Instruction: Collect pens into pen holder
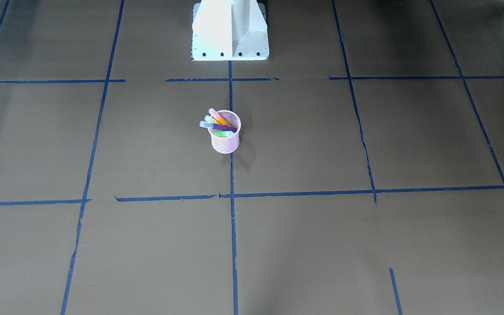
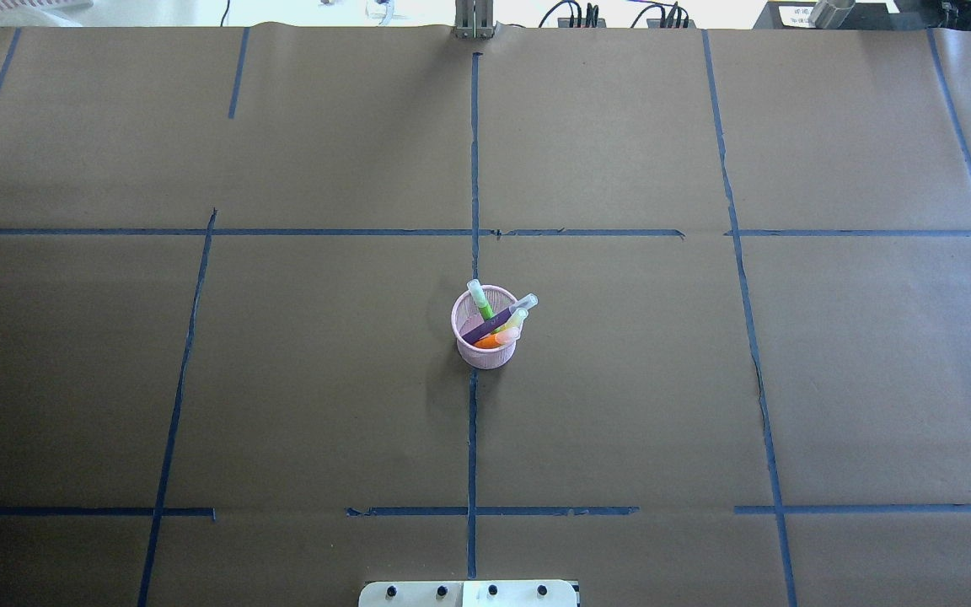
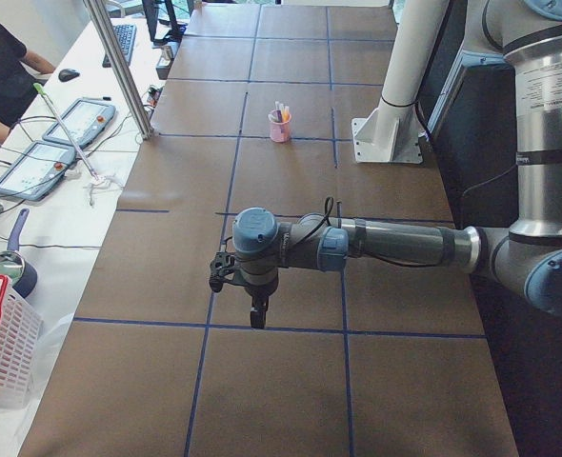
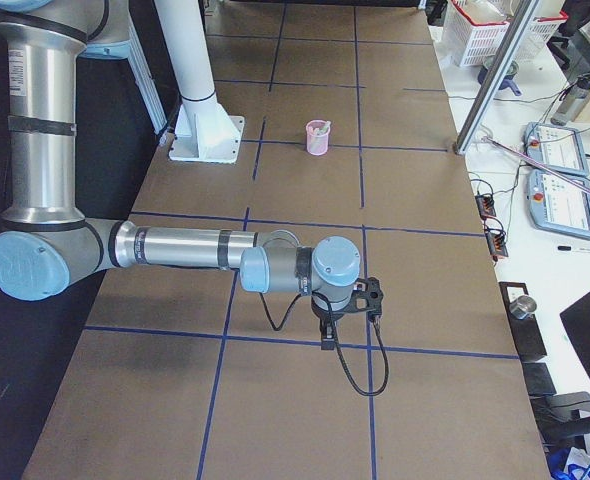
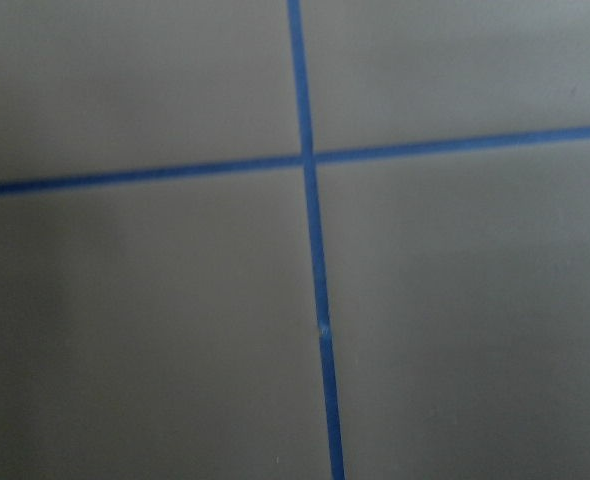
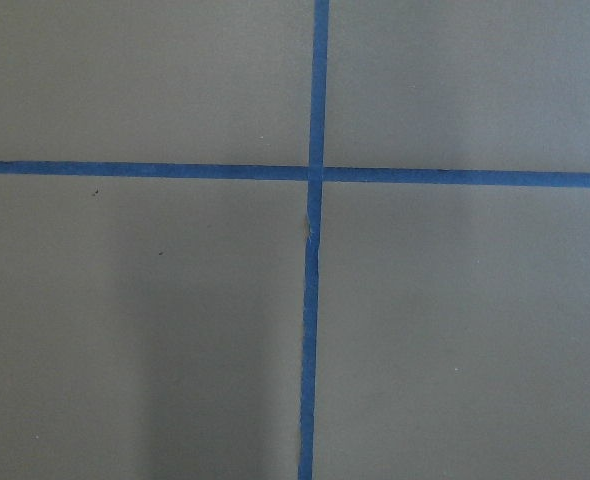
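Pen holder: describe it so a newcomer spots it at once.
On the brown table, follow the centre blue tape line forward from the robot base. The pen holder stands on that line: a small pink wire-mesh cup, bright against the brown, with coloured pens poking out.

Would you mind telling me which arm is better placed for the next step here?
Neither, I would judge: the pens already stand in the cup mid-table, and the left pincer and right pincer hang at opposite ends.
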`<move>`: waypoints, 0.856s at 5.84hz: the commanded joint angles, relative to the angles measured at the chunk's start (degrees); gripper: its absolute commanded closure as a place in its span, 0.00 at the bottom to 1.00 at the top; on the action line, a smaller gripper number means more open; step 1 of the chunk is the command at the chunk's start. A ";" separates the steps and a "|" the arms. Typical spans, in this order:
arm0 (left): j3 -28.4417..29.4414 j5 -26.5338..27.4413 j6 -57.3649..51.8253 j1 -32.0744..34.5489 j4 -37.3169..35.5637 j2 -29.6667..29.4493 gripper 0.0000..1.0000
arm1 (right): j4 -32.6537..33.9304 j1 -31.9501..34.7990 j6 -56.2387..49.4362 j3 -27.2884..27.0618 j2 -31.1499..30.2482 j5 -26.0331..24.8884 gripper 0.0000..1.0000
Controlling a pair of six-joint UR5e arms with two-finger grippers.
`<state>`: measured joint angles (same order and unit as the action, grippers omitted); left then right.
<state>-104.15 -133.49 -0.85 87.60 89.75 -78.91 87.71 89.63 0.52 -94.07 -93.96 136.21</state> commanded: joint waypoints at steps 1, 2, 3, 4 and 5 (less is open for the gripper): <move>-7.59 -0.28 -4.57 0.46 -6.98 2.97 0.00 | -0.17 0.02 -1.04 -0.67 -1.90 -0.94 0.00; -9.12 -0.37 -4.51 0.55 -15.48 -0.33 0.00 | -1.30 0.11 -5.05 -1.72 -4.36 -0.94 0.00; -5.05 -0.37 -4.33 0.38 -17.48 -6.37 0.00 | -1.31 0.11 -5.52 -4.00 -5.69 -1.29 0.00; 0.56 -0.11 -4.51 0.29 -17.24 -11.12 0.00 | -0.96 0.19 -5.53 -7.76 -8.49 -1.29 0.00; 4.97 0.07 -5.12 0.38 -16.28 -13.87 0.00 | -0.70 0.11 -5.53 -11.37 -12.35 -1.12 0.00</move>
<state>-103.64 -133.60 -5.52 87.95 73.06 -89.42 86.77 89.77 -4.91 -101.94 -102.92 134.99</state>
